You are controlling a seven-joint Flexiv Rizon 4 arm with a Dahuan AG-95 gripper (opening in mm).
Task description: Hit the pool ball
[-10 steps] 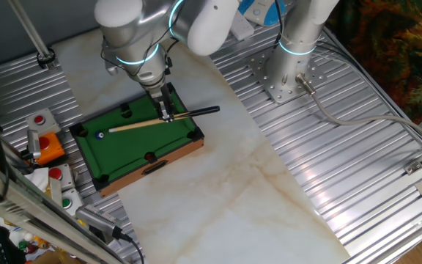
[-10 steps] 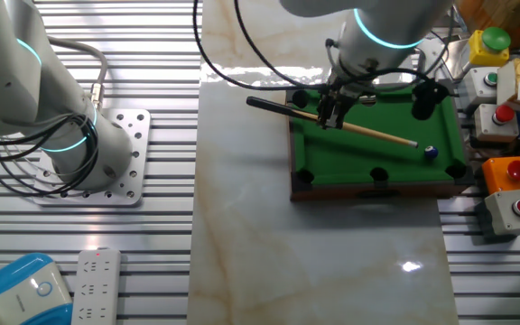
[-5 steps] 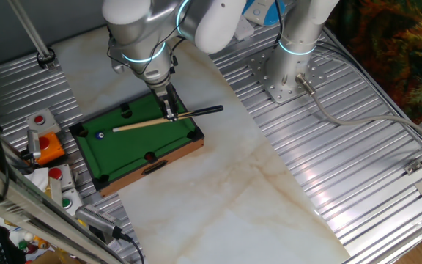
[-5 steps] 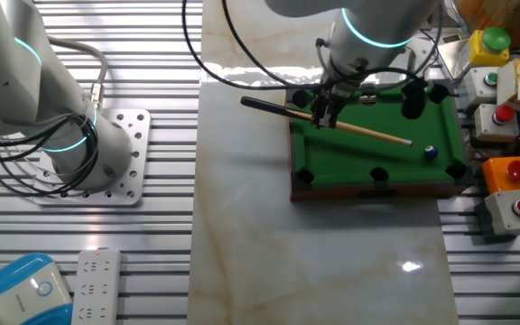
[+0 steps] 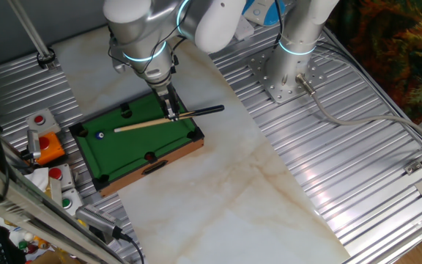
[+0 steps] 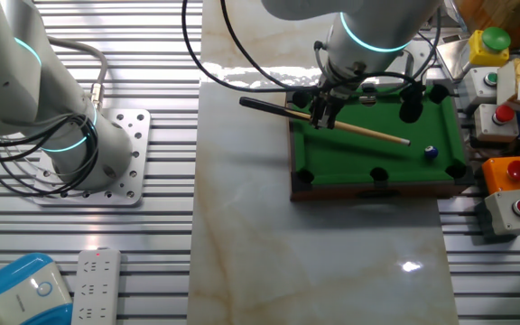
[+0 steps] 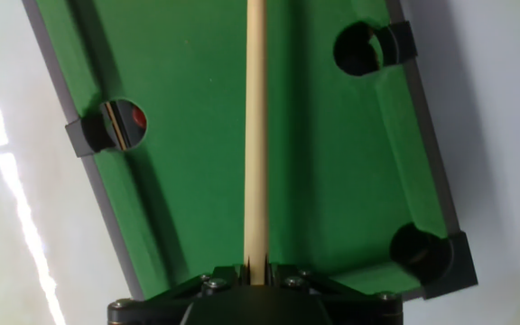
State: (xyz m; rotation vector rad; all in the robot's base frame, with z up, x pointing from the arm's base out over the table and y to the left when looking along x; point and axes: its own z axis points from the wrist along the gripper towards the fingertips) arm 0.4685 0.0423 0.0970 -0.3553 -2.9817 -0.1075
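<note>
A tiny dark blue pool ball (image 5: 100,135) lies on the green felt near the left end of the miniature pool table (image 5: 160,141); it also shows in the other fixed view (image 6: 431,152). My gripper (image 5: 171,114) is shut on a wooden cue stick (image 5: 141,125) with a black butt end, holding it low over the table. The cue's tip points toward the ball and stops a short way from it. In the hand view the cue (image 7: 255,135) runs straight up from my gripper (image 7: 256,271) over the felt; the ball is out of that view.
Button boxes with red, green and orange buttons (image 6: 509,185) stand beside the table's far end. My own arm's base (image 5: 291,70) is bolted at the back. A power strip (image 6: 96,284) and a blue-white device lie at one corner. Black pockets (image 7: 361,47) rim the felt.
My gripper has drawn the cue back, away from the ball, by a small amount. The ball has not moved.
</note>
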